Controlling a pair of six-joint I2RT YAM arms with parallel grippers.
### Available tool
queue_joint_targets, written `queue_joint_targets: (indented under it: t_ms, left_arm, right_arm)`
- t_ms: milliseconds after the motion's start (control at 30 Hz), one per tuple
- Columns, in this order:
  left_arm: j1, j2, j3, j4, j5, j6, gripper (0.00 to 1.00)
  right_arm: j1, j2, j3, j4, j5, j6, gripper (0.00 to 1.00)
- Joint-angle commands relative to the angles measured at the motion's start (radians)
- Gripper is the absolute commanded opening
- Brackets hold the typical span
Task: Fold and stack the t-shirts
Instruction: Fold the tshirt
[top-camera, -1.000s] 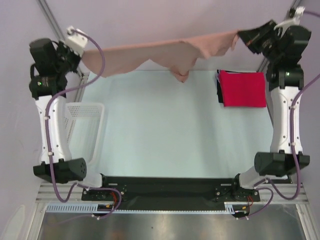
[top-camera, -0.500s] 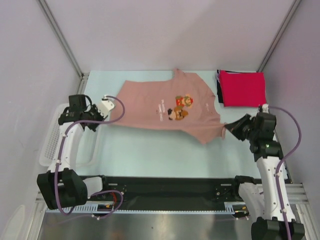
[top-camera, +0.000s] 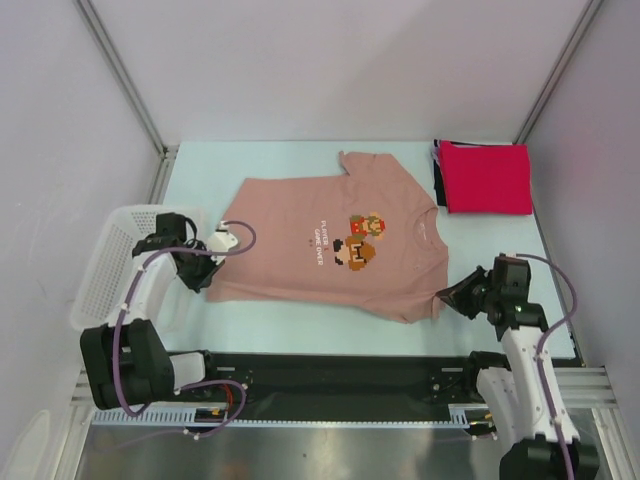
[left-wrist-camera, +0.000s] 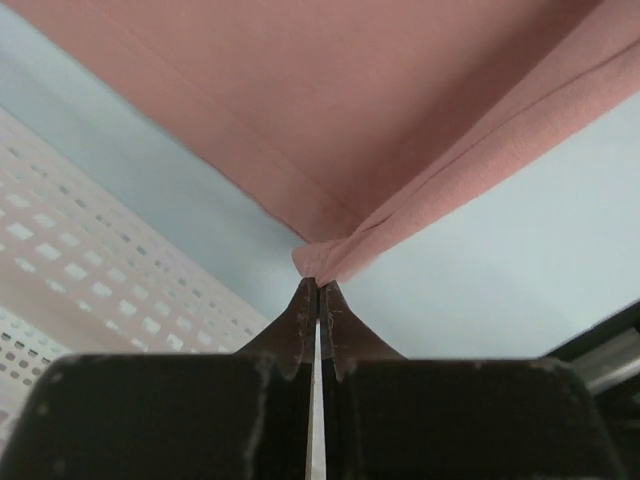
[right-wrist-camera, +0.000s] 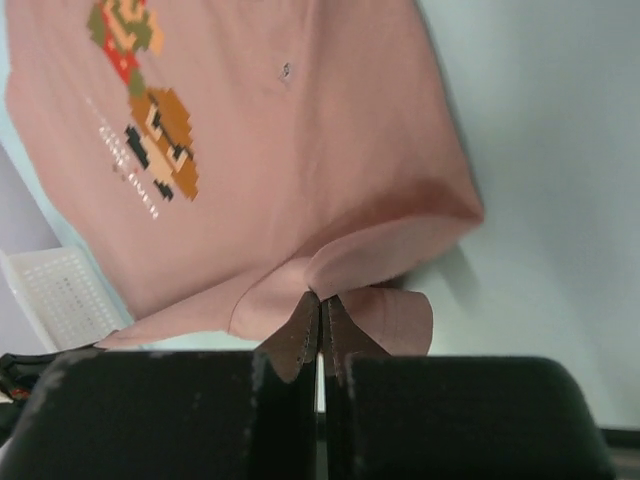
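— How are the arms posed?

— Both reach low with bent elbows, wrists close to the table (top-camera: 300, 326). The left claw (left-wrist-camera: 318, 288) is pinched tight on a hem corner of the pink shirt (top-camera: 300, 235). The right claw (right-wrist-camera: 320, 302) is clamped on the shoulder end of the near sleeve, where the cloth curls over just ahead of it.

— And the cloth?

— Soft matte knit, spread flat between the claws and beyond them, pixel print up. A white lattice basket (top-camera: 100, 265) sits beside the left claw. A folded red shirt (top-camera: 487, 177) on a black one (top-camera: 437, 182) lies well beyond the right claw.
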Motion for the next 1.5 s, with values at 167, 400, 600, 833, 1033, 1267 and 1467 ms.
queue_joint_targets:
  t_ms: [167, 400, 600, 833, 1033, 1267, 1467]
  left_arm:
    - [0.0, 0.21, 0.161, 0.238, -0.006, -0.152, 0.0]
    - [-0.017, 0.331, 0.228, 0.261, -0.021, -0.175, 0.0]
    - [-0.041, 0.385, 0.265, 0.281, -0.067, -0.184, 0.0]
    - [-0.06, 0.42, 0.281, 0.361, -0.188, -0.207, 0.0]
    - [-0.066, 0.449, 0.305, 0.376, -0.216, -0.235, 0.35]
    - [-0.144, 0.312, 0.299, 0.369, -0.151, -0.217, 0.55]
    - [-0.193, 0.242, 0.221, 0.196, -0.096, -0.065, 0.4]
  right_arm:
    - [0.002, 0.459, 0.112, 0.581, 0.035, -0.104, 0.0]
    - [0.005, 0.785, 0.302, 0.656, 0.003, -0.249, 0.0]
    - [0.006, 0.913, 0.408, 0.659, 0.021, -0.294, 0.0]
    - [0.018, 1.018, 0.482, 0.615, 0.0, -0.326, 0.0]
    - [0.038, 1.035, 0.543, 0.552, 0.063, -0.368, 0.22]
    - [0.064, 0.926, 0.597, 0.313, 0.271, -0.392, 0.49]
    - [0.061, 0.739, 0.408, 0.176, 0.316, -0.322, 0.57]
